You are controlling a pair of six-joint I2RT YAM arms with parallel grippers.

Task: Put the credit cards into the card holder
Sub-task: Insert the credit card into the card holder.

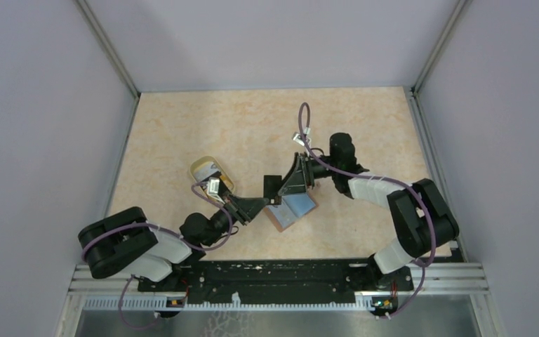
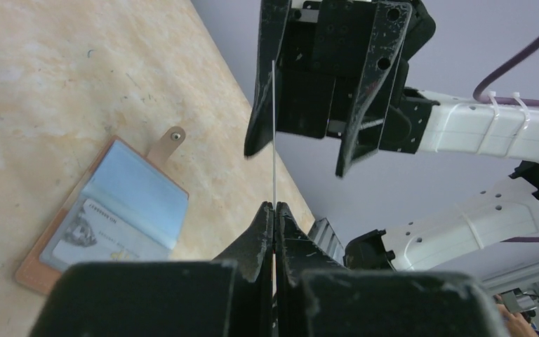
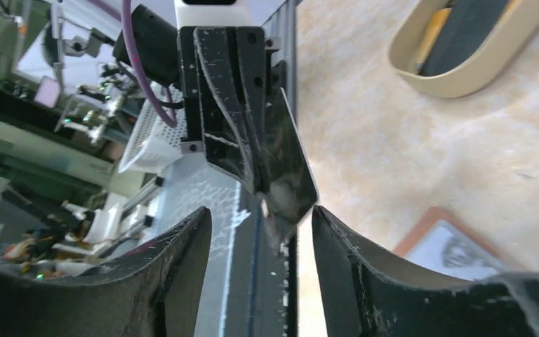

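The card holder [image 1: 299,206] lies open on the table, blue lining up, reddish-brown edge showing; the left wrist view shows one printed card in its pocket [image 2: 105,235]. My left gripper [image 1: 256,204] is shut on a thin credit card [image 1: 272,185] that looks dark and glossy, held roughly flat above the table. My right gripper [image 1: 285,189] faces it, open, its fingers either side of the card's far end [image 3: 291,168]. The card runs close along one right finger [image 2: 261,91]. The card holder [image 3: 456,242] lies just beyond.
An opaque yellowish open tray stands upright left of the grippers, an orange-yellow card and something dark inside it [image 3: 463,49]. Grey walls enclose the tabletop on three sides. The arm bases sit on the black rail at the near edge.
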